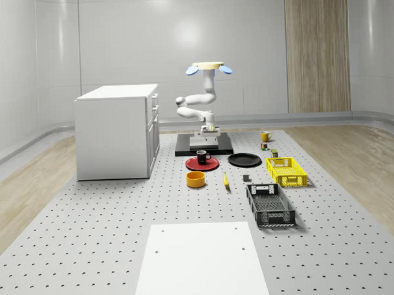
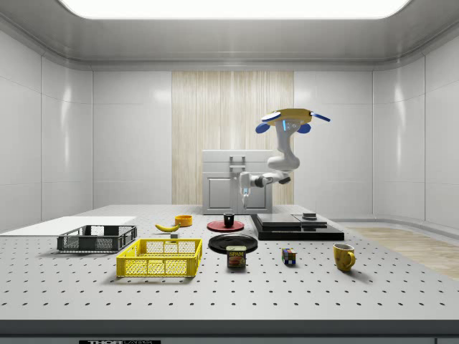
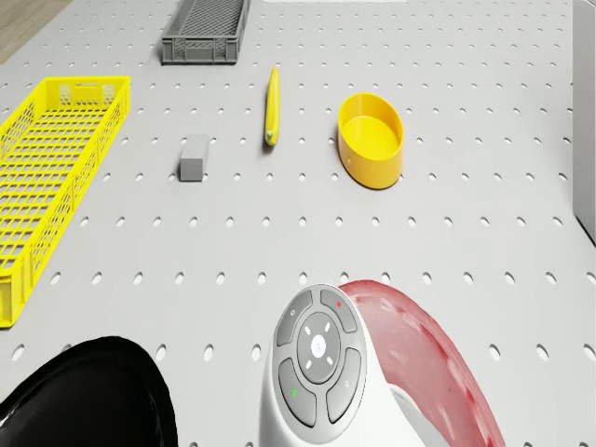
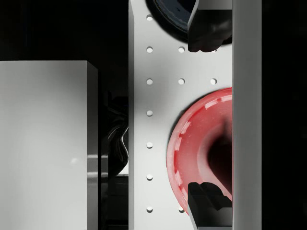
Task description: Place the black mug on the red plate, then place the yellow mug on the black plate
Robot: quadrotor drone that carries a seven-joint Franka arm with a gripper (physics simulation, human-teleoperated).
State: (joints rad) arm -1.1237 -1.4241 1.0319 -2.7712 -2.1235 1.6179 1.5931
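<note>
The black mug (image 1: 202, 156) already stands on the red plate (image 1: 202, 164), so the first step looks done. The drone (image 1: 208, 67) hovers above the black platform (image 1: 203, 145) at the plate's 12 o'clock. The claw (image 2: 246, 193) hangs above the mug, spread wide and holding nothing. Next comes the yellow mug (image 1: 264, 137), well apart at the black plate's (image 1: 244, 160) 1 o'clock, across open bench (image 1: 121, 208).

Bright, even overhead light; soft shadows; wall glare

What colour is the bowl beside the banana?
Yellow; the bowl shows best in the drone view.
</note>
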